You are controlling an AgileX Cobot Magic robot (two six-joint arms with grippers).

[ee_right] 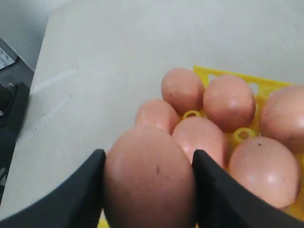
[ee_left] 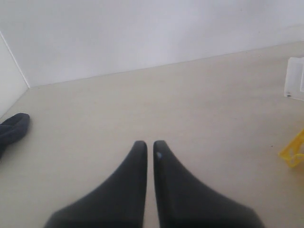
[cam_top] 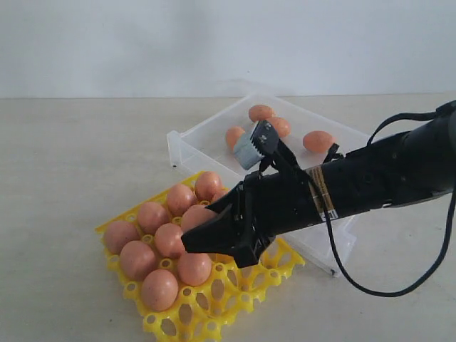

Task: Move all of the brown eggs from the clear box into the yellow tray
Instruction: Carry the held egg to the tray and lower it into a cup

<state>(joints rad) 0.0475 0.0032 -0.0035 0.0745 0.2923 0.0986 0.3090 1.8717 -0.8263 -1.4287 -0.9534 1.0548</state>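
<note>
My right gripper (cam_top: 196, 229) is shut on a brown egg (ee_right: 149, 178), which fills the gap between both fingers (ee_right: 90, 190). It hangs over the middle of the yellow tray (cam_top: 214, 313), where the held egg (cam_top: 197, 216) shows just above the eggs seated there. Several brown eggs (cam_top: 159, 288) fill the tray's left and back cups. In the clear box (cam_top: 187, 151) behind the tray lie several more eggs (cam_top: 318, 141). My left gripper (ee_left: 149, 145) is shut on nothing, above bare table; it does not show in the exterior view.
The right arm (cam_top: 370, 178) and its black cable (cam_top: 349, 274) cross the near end of the clear box. In the left wrist view a corner of the tray (ee_left: 293, 152) and of the box (ee_left: 295, 83) show at one edge, and a dark object (ee_left: 12, 130) at the other.
</note>
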